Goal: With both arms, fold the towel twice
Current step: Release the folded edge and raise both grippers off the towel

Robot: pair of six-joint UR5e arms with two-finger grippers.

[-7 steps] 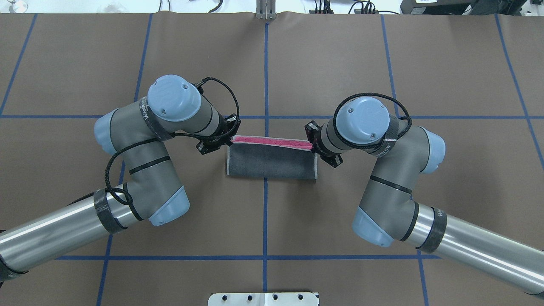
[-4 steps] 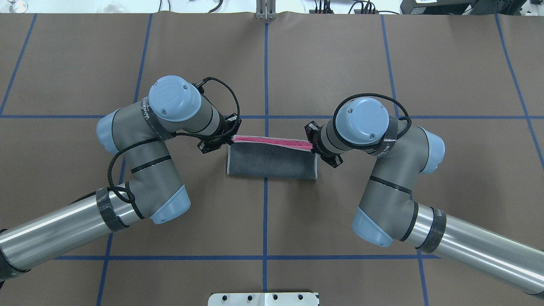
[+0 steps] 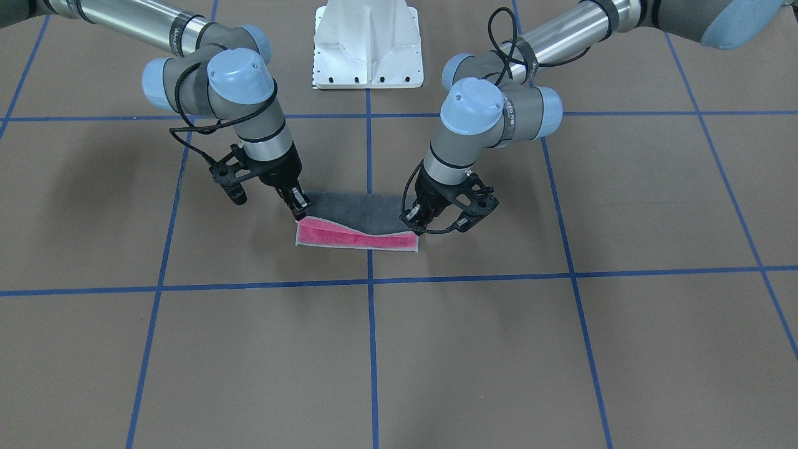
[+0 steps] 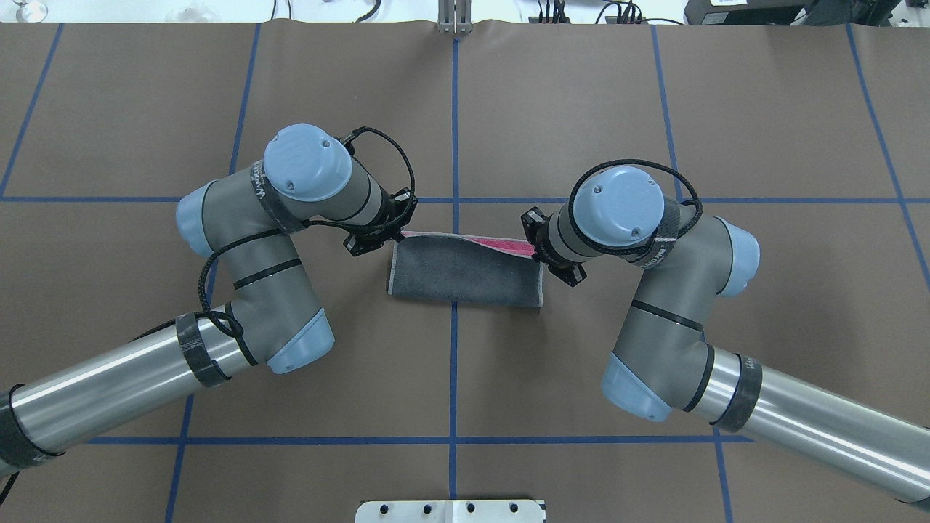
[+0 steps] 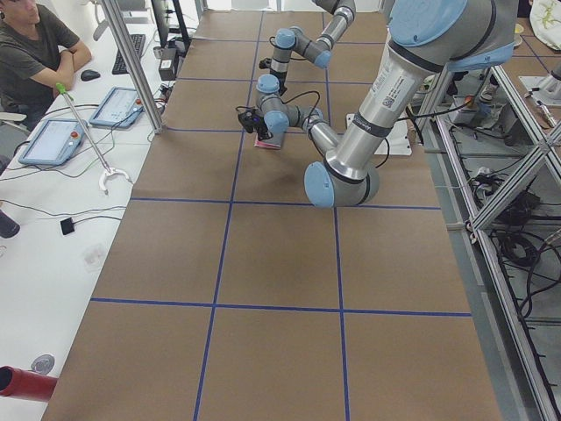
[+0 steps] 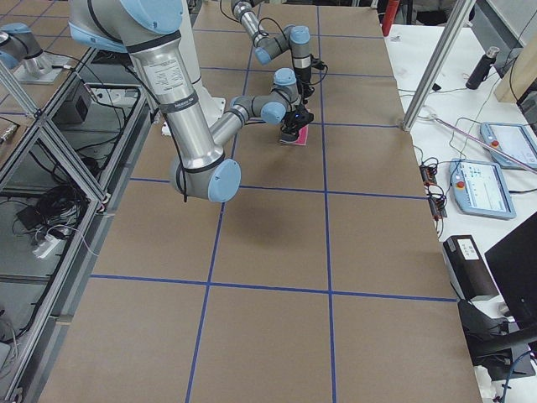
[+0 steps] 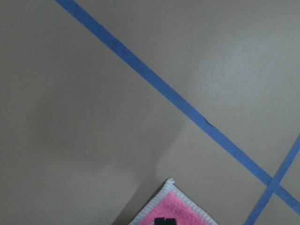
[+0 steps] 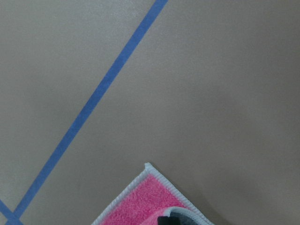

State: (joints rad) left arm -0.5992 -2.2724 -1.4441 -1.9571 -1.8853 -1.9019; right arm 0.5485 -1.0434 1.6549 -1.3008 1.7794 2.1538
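Left tool (image 3: 414,227) lowered its towel (image 3: 349,240) corner, seemingly still pinched.

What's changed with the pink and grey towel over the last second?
The left arm's hand moved its corner of the small square pink and dark grey terry towel forward toward the far edge, so the pink strip has nearly closed on that side. The right arm's hand and its raised corner stayed put.
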